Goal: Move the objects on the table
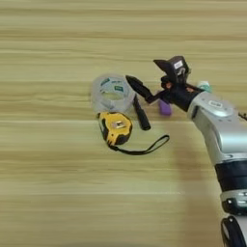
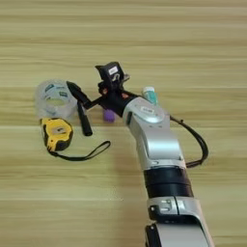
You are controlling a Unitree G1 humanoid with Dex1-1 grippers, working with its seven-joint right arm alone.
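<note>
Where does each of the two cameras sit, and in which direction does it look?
Left eye view: on the robot's head, looking down on the table; the right gripper and silver forearm enter from the right edge.
Right eye view: beside it on the head, same downward look, reaching further right; more of the arm and a black cable show.
Both share the tape roll, yellow tape measure, black marker, purple cap and glue stick.

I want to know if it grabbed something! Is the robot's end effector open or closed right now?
Right end effector: open, fingers spread wide, holding nothing, above the black marker.
</note>
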